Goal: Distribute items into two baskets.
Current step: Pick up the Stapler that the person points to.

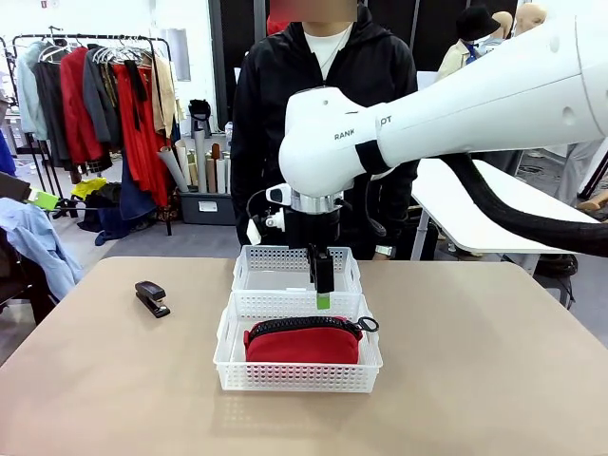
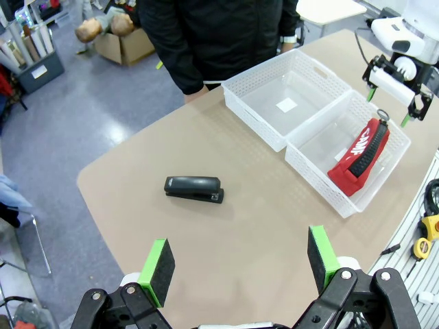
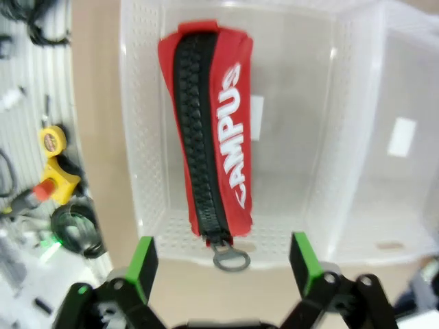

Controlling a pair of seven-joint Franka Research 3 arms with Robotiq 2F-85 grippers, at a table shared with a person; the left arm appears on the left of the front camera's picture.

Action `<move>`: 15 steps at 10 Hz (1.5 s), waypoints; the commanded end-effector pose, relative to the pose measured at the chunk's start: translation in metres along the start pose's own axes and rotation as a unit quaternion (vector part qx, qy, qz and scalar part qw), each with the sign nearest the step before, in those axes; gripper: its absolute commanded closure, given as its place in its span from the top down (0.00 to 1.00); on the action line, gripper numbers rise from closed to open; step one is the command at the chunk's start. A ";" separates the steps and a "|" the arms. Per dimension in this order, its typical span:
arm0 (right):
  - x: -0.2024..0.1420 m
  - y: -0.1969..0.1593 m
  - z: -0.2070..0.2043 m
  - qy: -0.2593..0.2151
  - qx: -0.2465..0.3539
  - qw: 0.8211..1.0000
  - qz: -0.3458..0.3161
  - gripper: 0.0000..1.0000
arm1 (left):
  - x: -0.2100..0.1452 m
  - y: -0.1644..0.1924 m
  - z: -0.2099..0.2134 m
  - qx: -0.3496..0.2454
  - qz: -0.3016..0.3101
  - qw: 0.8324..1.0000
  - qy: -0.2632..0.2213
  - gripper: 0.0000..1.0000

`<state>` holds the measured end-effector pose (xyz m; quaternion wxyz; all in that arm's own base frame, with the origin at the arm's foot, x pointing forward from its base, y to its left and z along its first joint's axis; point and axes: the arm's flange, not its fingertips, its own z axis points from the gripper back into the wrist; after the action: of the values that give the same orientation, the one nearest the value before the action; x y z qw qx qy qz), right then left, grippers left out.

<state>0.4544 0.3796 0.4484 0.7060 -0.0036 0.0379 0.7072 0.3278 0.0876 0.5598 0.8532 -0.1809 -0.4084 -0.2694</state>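
A red pouch point(image 1: 302, 342) with a black zipper lies in the near white basket point(image 1: 299, 377). The matching far basket point(image 1: 249, 266) holds nothing but its label. My right gripper point(image 1: 323, 299) hangs open just above the near basket's far end. In the right wrist view the right gripper point(image 3: 223, 264) stands over the pull loop end of the pouch point(image 3: 209, 130), apart from it. A black stapler point(image 1: 152, 297) lies on the table to the left. My left gripper point(image 2: 238, 264) is open high above the table, with the stapler point(image 2: 194, 189) below and ahead of it.
A person in a black jacket point(image 1: 323, 85) stands at the far edge behind the baskets. A yellow tape measure point(image 3: 51, 140) and cables lie on a shelf beside the table. A clothes rack point(image 1: 104, 95) stands at the back left.
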 end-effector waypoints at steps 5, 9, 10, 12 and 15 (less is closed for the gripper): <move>-0.120 0.026 0.085 -0.066 0.003 0.968 -0.244 1.00 | 0.000 0.000 -0.001 -0.006 -0.003 1.000 -0.004 1.00; -0.232 0.060 0.107 -0.162 0.009 0.923 -0.348 1.00 | 0.000 0.000 -0.001 -0.006 -0.003 1.000 -0.004 1.00; -0.262 0.075 0.112 -0.185 -0.004 0.907 -0.378 1.00 | 0.000 0.000 -0.001 -0.006 -0.003 1.000 -0.004 1.00; -0.313 0.106 0.116 -0.255 -0.025 0.869 -0.423 1.00 | 0.000 0.000 -0.001 -0.006 -0.003 1.000 -0.004 1.00; -0.372 0.135 0.106 -0.319 -0.041 0.822 -0.470 1.00 | 0.000 0.000 -0.001 -0.006 -0.003 1.000 -0.004 1.00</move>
<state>0.3303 0.0179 0.5942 0.9278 0.1601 -0.1951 0.2747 0.3277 0.0875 0.5602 0.8535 -0.1797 -0.4082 -0.2694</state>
